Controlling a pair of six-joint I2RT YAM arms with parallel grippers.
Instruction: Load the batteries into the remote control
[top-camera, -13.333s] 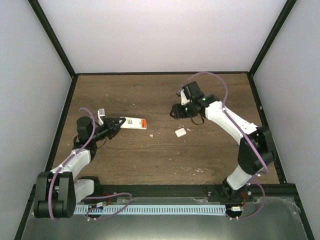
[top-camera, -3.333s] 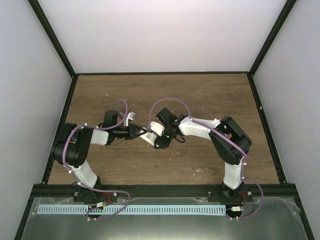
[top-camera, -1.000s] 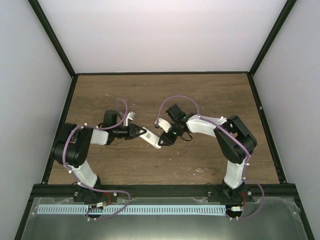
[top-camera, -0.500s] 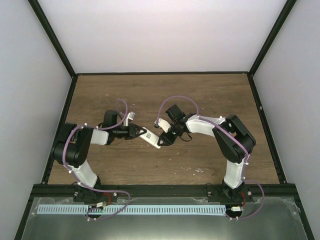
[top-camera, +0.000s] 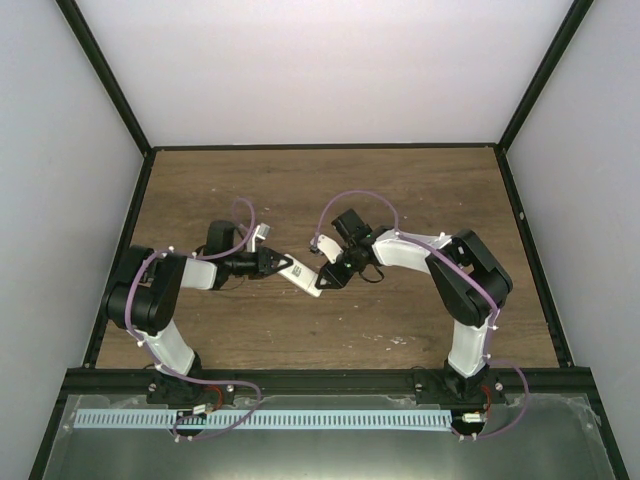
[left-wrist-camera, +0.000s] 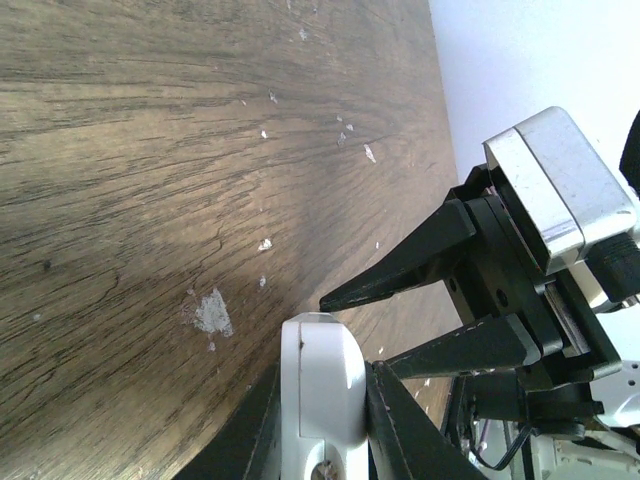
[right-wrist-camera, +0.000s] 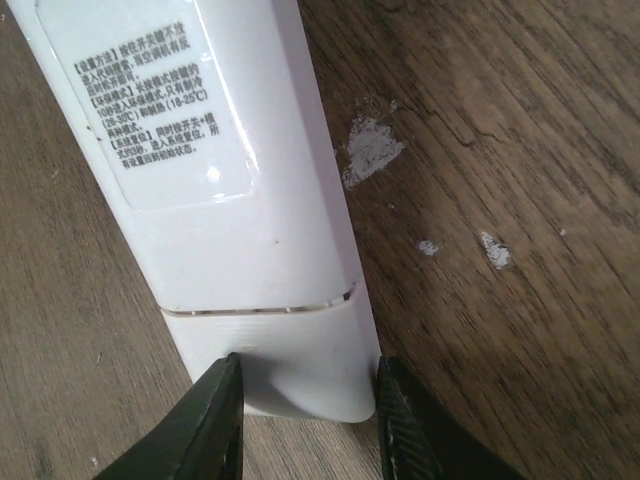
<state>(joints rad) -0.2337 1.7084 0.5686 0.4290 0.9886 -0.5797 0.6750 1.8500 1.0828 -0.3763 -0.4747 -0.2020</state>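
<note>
We note the left gripper (left-wrist-camera: 322, 405) clamped on the remote control (right-wrist-camera: 235, 240), the right gripper (right-wrist-camera: 307, 368) straddling its cover end (right-wrist-camera: 280, 345); whether it grips, we cannot tell. We judge cover seating in hand; next needs a square push

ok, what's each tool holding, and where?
Left tool clamps the remote control at one end; right tool straddles the opposite end, grip unclear.

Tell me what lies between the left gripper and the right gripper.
The remote control alone: the left gripper clamps one end, the right gripper straddles the other. The top view shows it bridging them; each wrist view shows its own end.
</note>
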